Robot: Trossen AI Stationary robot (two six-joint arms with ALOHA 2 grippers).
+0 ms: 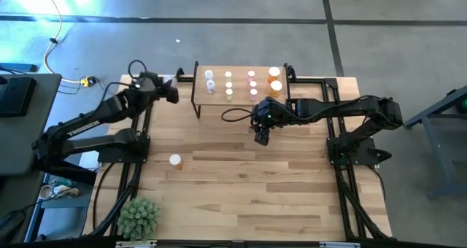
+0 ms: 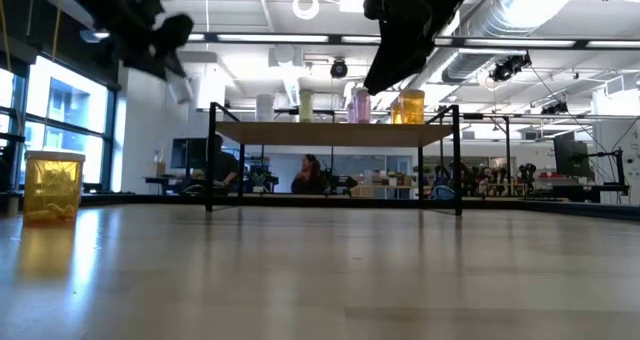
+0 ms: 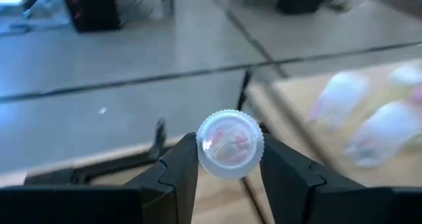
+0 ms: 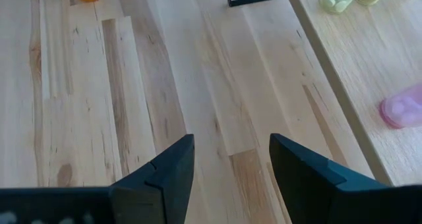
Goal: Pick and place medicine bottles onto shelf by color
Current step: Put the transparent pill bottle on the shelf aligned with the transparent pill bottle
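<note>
High view, largest first: the pale plank table (image 1: 248,190) fills the middle, with the wood-topped shelf (image 1: 241,84) at upper centre, bottles lined up in colour columns. My left gripper (image 3: 229,168) grasps a clear, ridged-cap bottle (image 3: 229,145) left of the shelf, for the bluish column, I judge. My right gripper (image 4: 231,159) hangs unclenched, empty. One orange bottle (image 1: 175,160) waits lower left.

A small clear bottle (image 3: 230,145) with a white cap is gripped between the left tool's (image 3: 229,168) two dark fingers (image 3: 179,171); blurred pale bottles (image 3: 369,112) are seen on the shelf (image 3: 310,128) beyond.
</note>
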